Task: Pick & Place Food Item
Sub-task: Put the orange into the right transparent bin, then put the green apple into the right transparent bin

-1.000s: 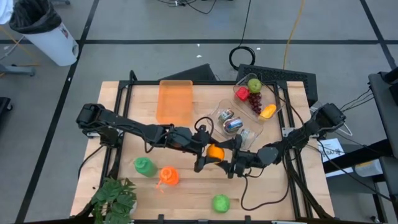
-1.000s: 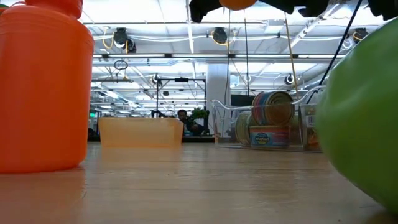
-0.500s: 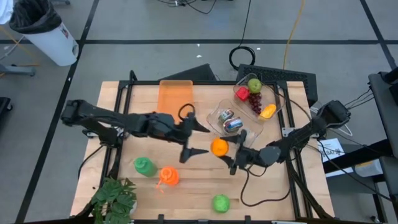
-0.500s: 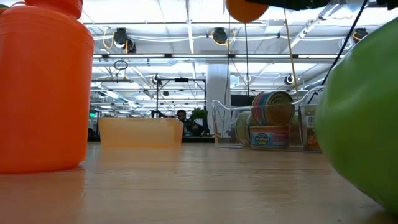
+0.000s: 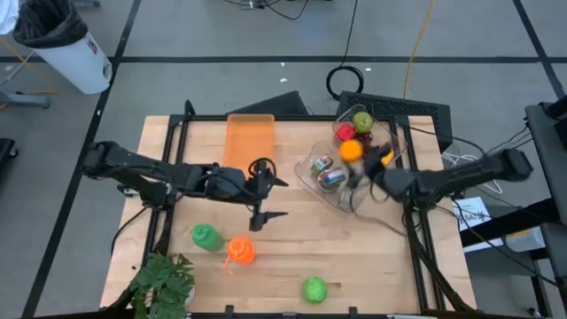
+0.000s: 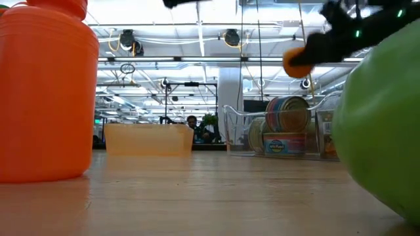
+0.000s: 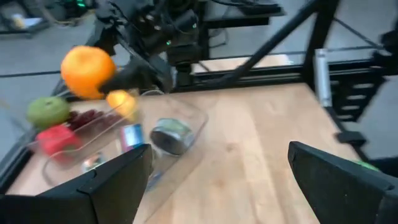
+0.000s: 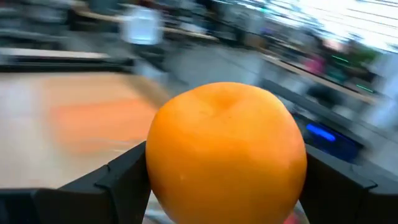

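Observation:
An orange [image 5: 351, 151] hangs in the air over the clear bin [image 5: 312, 175] at the table's far right, with my right gripper [image 5: 361, 163] shut on it. The low view shows the orange [image 6: 298, 62] high above the table. In the right wrist view it [image 8: 227, 152] fills the gap between the fingers. The left wrist view also shows it [image 7: 87, 71], over the bin's fruit. My left gripper [image 5: 276, 198] hovers over the table's middle, open and holding nothing [image 7: 219, 155]. My right gripper pinches the orange between its two fingers, one on each side [image 8: 158, 168]. The fingers [image 8: 121, 183] lie about level and come from the table's right side. The orange is lifted clear, above the clear bin.
A nearer clear bin holds cans [image 5: 330, 177] and the one at the far right a green apple [image 5: 361, 121], grapes and other fruit. An orange tray [image 5: 249, 146] lies at the far middle. A green item [image 5: 205, 235], an orange bottle [image 5: 239, 251], a green fruit [image 5: 314, 289] and a plant [image 5: 164, 282] stand near.
Both grippers were at the orange over the table's middle. My left gripper opened, let it go and drew back toward the table's left, rising a little. My right gripper kept the orange, rolled its wrist and carried it fast toward the far right, over the clear bin.

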